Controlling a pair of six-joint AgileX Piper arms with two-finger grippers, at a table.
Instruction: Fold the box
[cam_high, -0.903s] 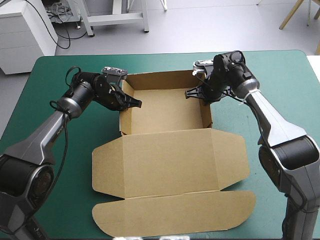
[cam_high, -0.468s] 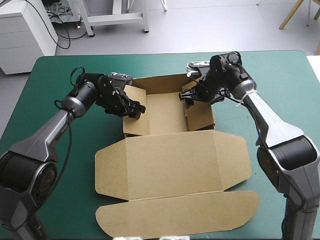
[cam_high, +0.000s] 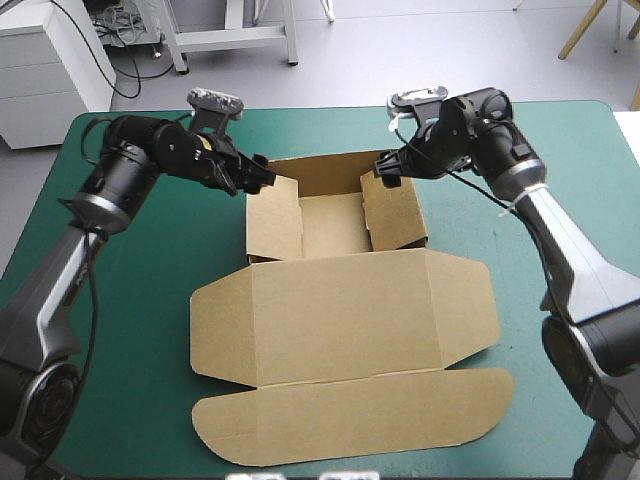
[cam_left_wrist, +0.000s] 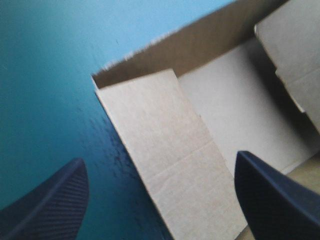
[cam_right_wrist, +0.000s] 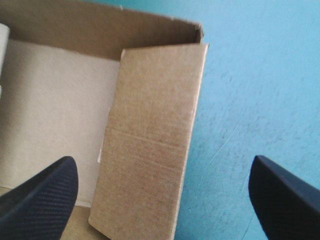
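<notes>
Brown cut-board box (cam_high: 340, 310) lies mid-table on the teal-green cover (cam_high: 120, 300), tray toward the far edge, lid flat toward the near edge. We find the left gripper (cam_high: 262, 174) at the tray's far left corner and the right gripper (cam_high: 385, 168) at its far right corner. Both pairs of black fingers stand wide apart, gripping nothing. The left side flap (cam_high: 272, 225) and right side flap (cam_high: 395, 212) lean inward.
</notes>
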